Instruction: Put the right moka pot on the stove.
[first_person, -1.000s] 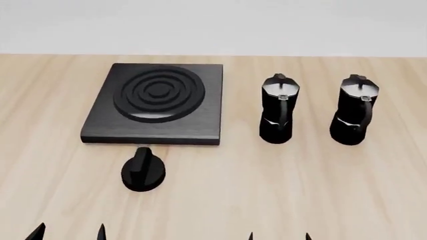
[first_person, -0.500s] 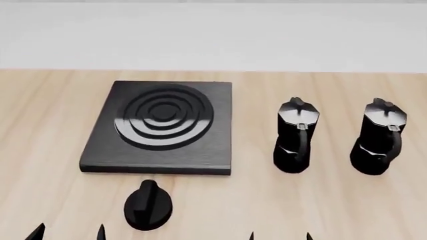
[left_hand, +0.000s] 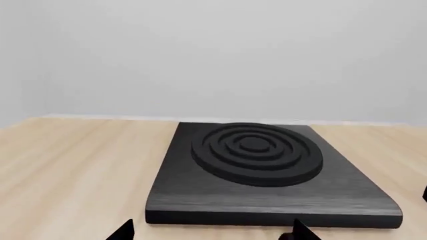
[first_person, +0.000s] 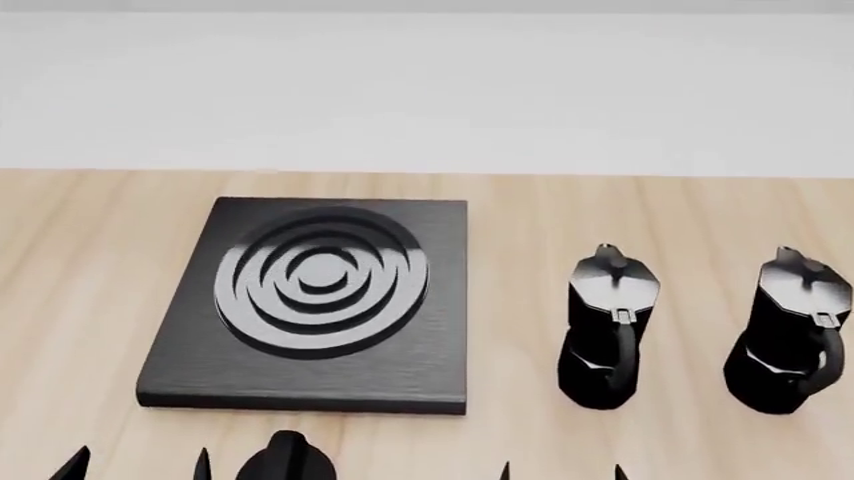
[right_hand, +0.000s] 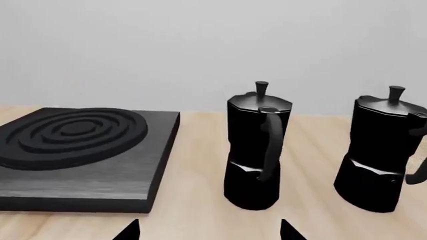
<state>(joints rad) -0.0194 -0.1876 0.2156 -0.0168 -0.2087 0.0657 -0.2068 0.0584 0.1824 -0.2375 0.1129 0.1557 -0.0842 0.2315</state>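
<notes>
- Head view: right moka pot (first_person: 790, 335) stands upright on the table (first_person: 80, 260), beside its twin (first_person: 611, 330) and well apart from the stove (first_person: 314, 300); nothing done yet.
- Right gripper (first_person: 561, 472) and left gripper (first_person: 134, 465): only fingertips show, apparently apart, holding nothing.
- Remaining: reach, grasp, carry, set down.

stove (first_person: 314, 300) left | right moka pot (first_person: 793, 332) far right, apart
</notes>
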